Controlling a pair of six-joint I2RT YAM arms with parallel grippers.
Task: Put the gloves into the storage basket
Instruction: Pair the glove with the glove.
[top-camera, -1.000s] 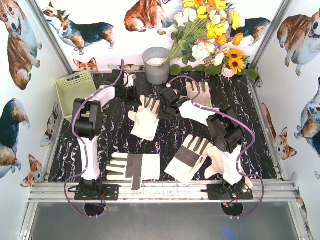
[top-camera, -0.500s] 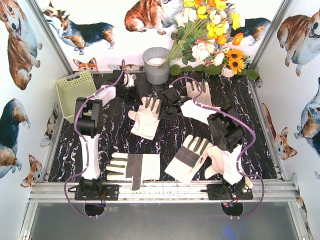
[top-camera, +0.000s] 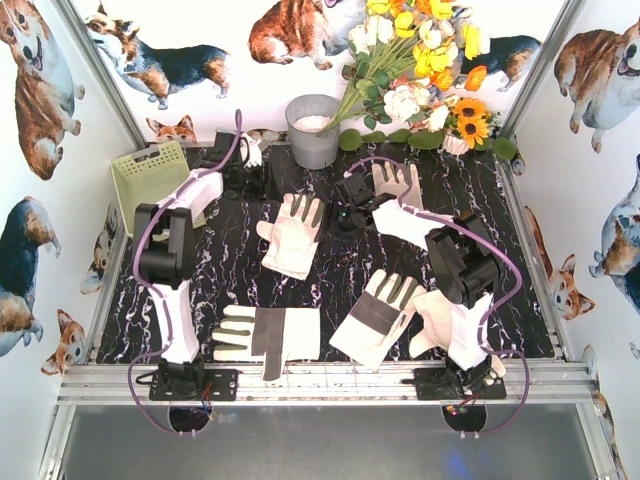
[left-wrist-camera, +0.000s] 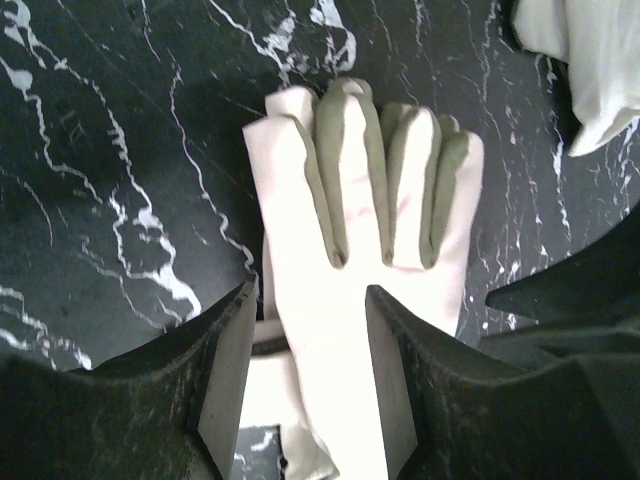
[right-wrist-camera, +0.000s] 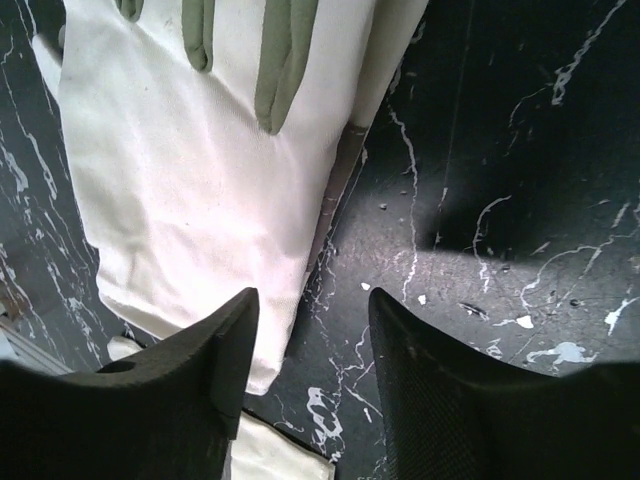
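Note:
Several cream gloves with grey-brown patches lie on the black marbled table: one at the centre (top-camera: 292, 232), two at the front (top-camera: 265, 340) (top-camera: 378, 315), one under the right arm (top-camera: 440, 322), one at the back (top-camera: 398, 183). My left gripper (top-camera: 243, 170) (left-wrist-camera: 310, 300) stands open over the glove (left-wrist-camera: 370, 200) at the centre, whose palm runs between the fingers. Just left of it sits the pale green storage basket (top-camera: 150, 185). My right gripper (top-camera: 352, 207) (right-wrist-camera: 312, 300) is open over bare table, its left finger above the cuff edge of a glove (right-wrist-camera: 200, 170).
A round grey metal bucket (top-camera: 313, 130) and a bunch of artificial flowers (top-camera: 420, 70) stand at the back. Walls with corgi prints close in the left, right and back sides. An aluminium rail (top-camera: 320, 382) runs along the front edge.
Both grippers have gone from shut to open. The left gripper has risen slightly; the right gripper has barely moved.

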